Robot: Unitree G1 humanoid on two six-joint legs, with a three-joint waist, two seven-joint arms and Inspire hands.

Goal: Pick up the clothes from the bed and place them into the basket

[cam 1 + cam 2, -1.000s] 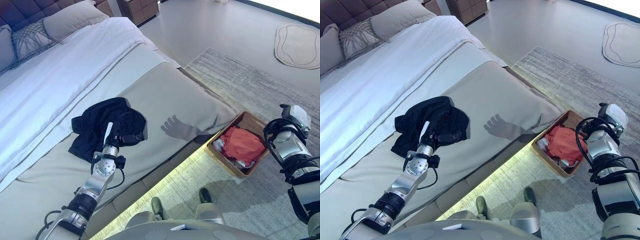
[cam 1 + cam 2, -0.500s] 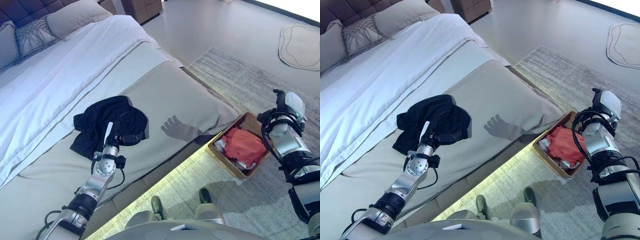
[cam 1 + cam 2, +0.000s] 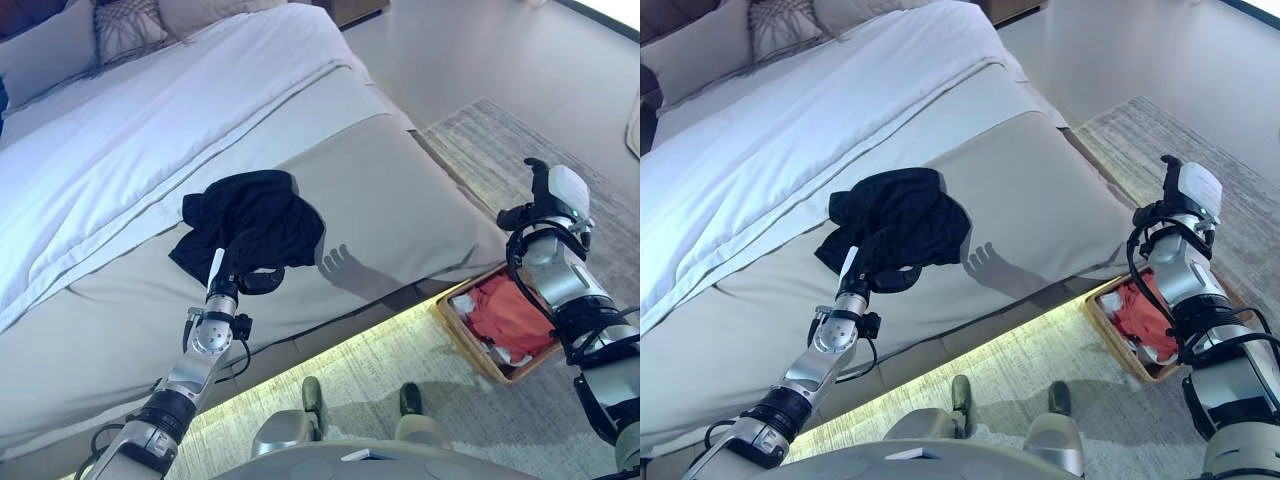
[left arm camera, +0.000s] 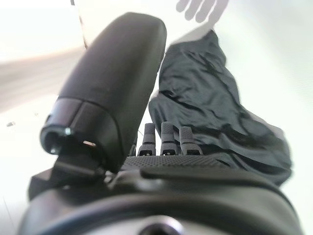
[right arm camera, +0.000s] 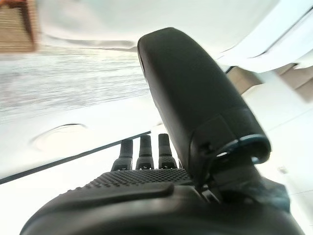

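Black clothes [image 3: 250,212] lie crumpled on the beige cover of the bed [image 3: 390,200]. My left hand [image 3: 256,276] hovers well above their near edge; in the left wrist view its straight fingers [image 4: 162,139] point towards the dark cloth [image 4: 210,98]. The hand is open. A woven basket [image 3: 443,306] stands on the floor by the bed's foot corner with red clothes [image 3: 505,312] in it. My right hand [image 3: 528,200] is raised above the basket, near the bed's corner. It is open and empty, with straight fingers [image 5: 140,152].
White bedding [image 3: 150,120] covers the far half of the bed, with pillows [image 3: 125,25] at its head. A grey rug [image 3: 470,410] lies under the basket. A lit strip runs along the bed's lower edge [image 3: 340,345].
The camera has shifted, so the whole scene sits differently. My right hand has risen from beside the basket towards the bed's corner. My left hand stays above the black clothes.
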